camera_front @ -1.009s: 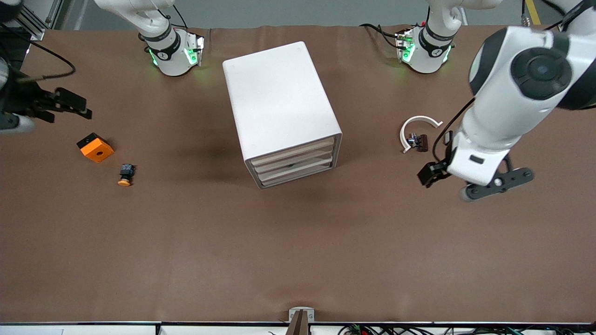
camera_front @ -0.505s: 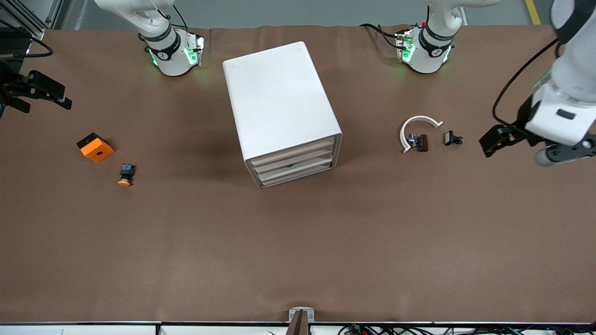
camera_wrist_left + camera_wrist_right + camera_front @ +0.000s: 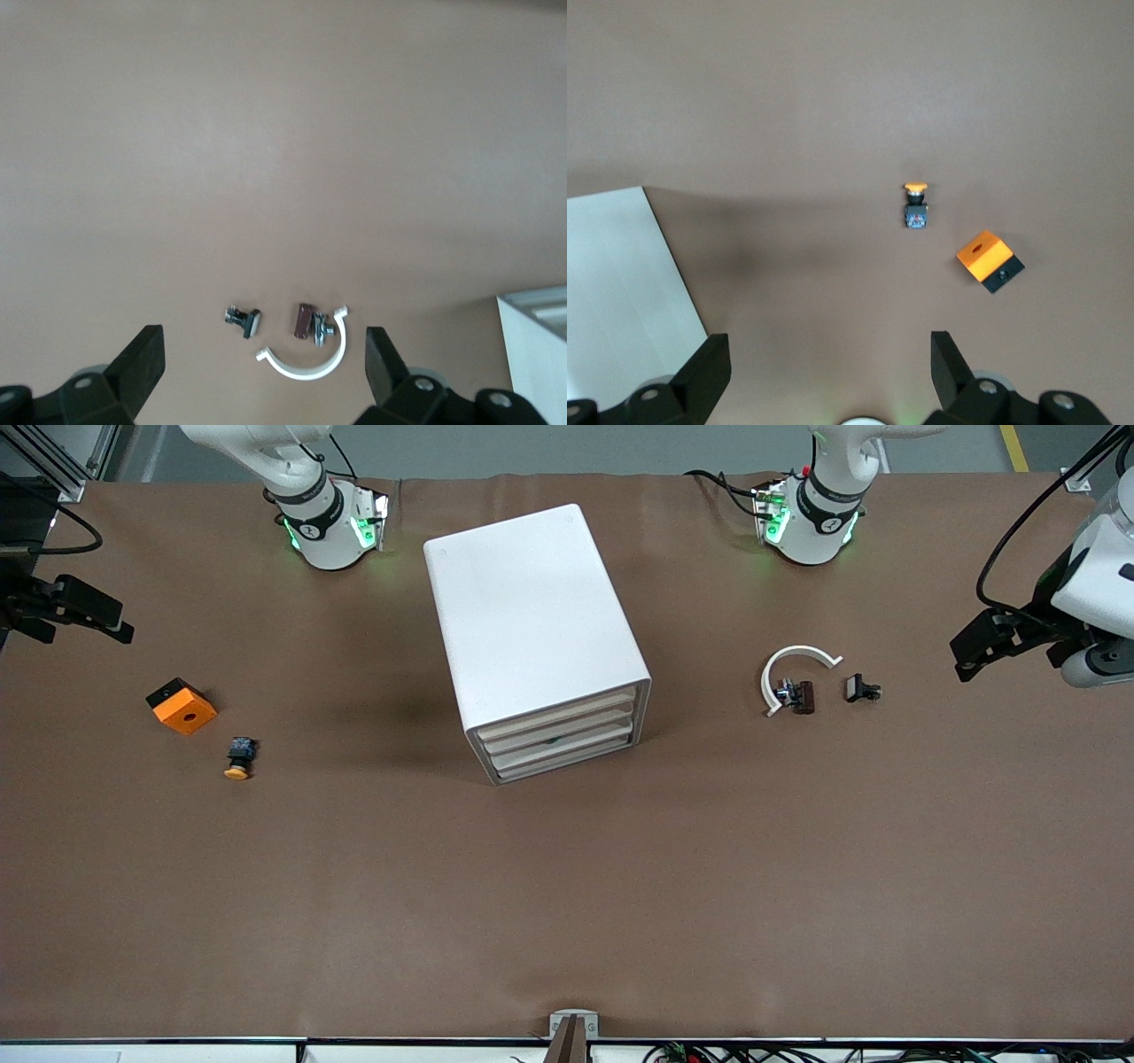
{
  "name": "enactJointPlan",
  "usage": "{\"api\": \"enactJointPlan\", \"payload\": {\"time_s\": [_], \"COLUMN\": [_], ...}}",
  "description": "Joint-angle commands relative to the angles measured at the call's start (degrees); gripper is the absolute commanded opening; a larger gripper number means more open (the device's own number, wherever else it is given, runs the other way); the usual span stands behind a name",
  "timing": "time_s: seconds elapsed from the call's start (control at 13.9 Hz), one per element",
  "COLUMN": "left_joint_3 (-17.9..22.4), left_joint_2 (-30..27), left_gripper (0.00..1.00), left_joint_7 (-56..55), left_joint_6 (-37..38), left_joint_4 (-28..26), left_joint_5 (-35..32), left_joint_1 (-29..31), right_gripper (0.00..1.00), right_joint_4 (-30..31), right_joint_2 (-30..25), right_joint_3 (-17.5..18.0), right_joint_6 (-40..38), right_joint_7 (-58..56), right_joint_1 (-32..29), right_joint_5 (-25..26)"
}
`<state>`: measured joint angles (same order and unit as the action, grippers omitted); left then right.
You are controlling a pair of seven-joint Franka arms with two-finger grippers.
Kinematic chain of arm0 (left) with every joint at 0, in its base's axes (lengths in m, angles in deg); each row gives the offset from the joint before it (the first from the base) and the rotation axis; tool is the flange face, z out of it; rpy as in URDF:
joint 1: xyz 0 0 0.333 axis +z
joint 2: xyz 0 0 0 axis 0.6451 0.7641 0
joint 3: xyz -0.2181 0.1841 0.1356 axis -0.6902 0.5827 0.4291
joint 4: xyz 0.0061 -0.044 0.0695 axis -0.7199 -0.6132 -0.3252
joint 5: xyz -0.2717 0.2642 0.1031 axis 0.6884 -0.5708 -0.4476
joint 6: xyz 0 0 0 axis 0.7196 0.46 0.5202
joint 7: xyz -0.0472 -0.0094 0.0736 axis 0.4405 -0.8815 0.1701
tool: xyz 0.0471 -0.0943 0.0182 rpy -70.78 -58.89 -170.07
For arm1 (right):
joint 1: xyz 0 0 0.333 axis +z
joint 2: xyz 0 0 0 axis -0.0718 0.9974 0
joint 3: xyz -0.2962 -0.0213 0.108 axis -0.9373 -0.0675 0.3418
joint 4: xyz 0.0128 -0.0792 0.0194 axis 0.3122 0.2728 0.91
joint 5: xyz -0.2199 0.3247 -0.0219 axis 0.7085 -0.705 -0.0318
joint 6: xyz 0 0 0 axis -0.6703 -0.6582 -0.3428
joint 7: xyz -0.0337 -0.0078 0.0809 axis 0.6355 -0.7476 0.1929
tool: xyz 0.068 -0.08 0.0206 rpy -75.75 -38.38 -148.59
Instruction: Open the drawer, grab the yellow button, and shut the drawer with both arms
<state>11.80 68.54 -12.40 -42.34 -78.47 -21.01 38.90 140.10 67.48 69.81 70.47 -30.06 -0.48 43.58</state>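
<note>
The white cabinet (image 3: 532, 620) stands mid-table with all three drawers shut; the top drawer (image 3: 560, 708) is flush with the two below it. The button (image 3: 237, 759), with an orange cap and a dark body, lies on the table toward the right arm's end, also in the right wrist view (image 3: 916, 205). My right gripper (image 3: 89, 611) is open and empty over the table's edge at that end, wide open in its wrist view (image 3: 824, 359). My left gripper (image 3: 974, 648) is open and empty, up over the left arm's end (image 3: 264, 354).
An orange square block (image 3: 181, 706) with a hole lies beside the button, farther from the front camera. A white curved clip (image 3: 793, 669) and two small dark parts (image 3: 802, 695) (image 3: 861, 689) lie toward the left arm's end. The cabinet's corner shows in the left wrist view (image 3: 540, 345).
The left arm has swung away from the small parts toward its end of the table, uncovering the second dark part. The right gripper has drawn back toward its table edge. Nothing was picked up.
</note>
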Motion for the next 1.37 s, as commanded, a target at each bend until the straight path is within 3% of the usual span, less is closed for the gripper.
{"api": "enactJointPlan", "payload": {"time_s": [0.0,0.22,0.5,0.72,1.3], "left_joint_3": [0.6,4.1,4.3,4.4,4.0], "left_joint_2": [-10.1,-15.7,-15.0,-12.4,-11.0], "left_gripper": [1.0,1.0,1.0,1.0,1.0], "left_joint_7": [1.7,2.4,2.9,10.4,0.9], "left_joint_6": [-4.1,-5.0,-3.2,-3.1,-2.7], "left_joint_4": [-13.6,-20.0,-19.5,-15.9,-15.1], "left_joint_5": [2.9,7.3,7.2,7.1,7.1], "left_joint_1": [0.9,0.6,0.8,2.2,2.2], "right_gripper": [1.0,1.0,1.0,1.0,1.0], "right_joint_4": [7.9,5.1,4.6,4.5,3.9], "right_joint_2": [-6.2,-5.8,-5.7,-5.7,-5.7], "right_joint_3": [0.5,0.1,0.3,0.4,0.2], "right_joint_6": [4.2,2.2,1.7,1.6,1.0], "right_joint_7": [0.6,-2.9,-2.9,-3.0,-3.1], "right_joint_1": [0.1,-0.5,-0.2,-0.1,-0.4], "right_joint_5": [1.2,1.2,1.3,1.3,1.5]}}
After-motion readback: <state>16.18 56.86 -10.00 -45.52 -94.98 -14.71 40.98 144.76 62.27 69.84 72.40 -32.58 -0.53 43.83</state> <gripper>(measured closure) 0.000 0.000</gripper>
